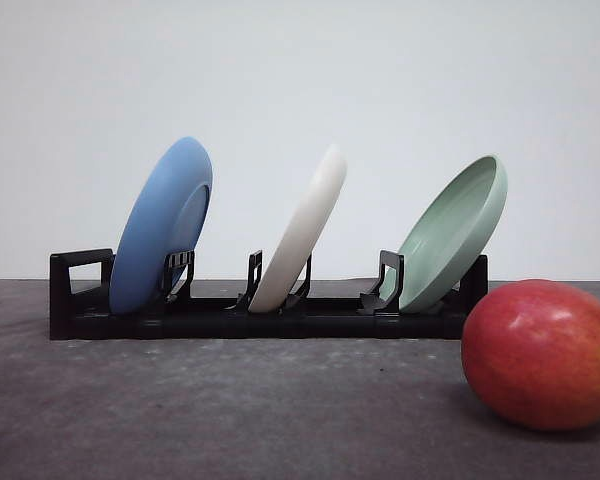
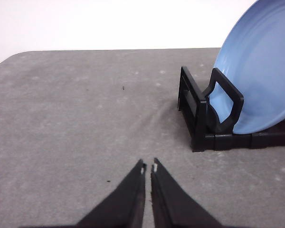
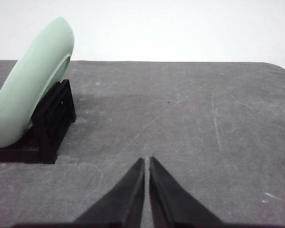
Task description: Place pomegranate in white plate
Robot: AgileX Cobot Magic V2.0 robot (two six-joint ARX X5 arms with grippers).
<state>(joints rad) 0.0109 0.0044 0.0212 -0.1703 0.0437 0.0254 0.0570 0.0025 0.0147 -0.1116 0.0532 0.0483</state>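
step: pre-grasp, nothing held | left tool (image 2: 148, 167) together, right tool (image 3: 147, 161) together | pomegranate (image 1: 542, 353) on worktop (image 1: 230, 410) | plate (image 1: 302, 228) racked upright | next: probably pull plate, lay flat

In the left wrist view, the left end effector (image 2: 148, 167) has its two dark tapered fingers (image 2: 128, 194) drawn together, tips almost meeting with a thin slit between, pointing toward 12 o'clock, low above the worktop (image 2: 76, 123). In the right wrist view, the right end effector (image 3: 147, 160) matches: fingers (image 3: 171, 199) pressed nearly together, gripping nothing.
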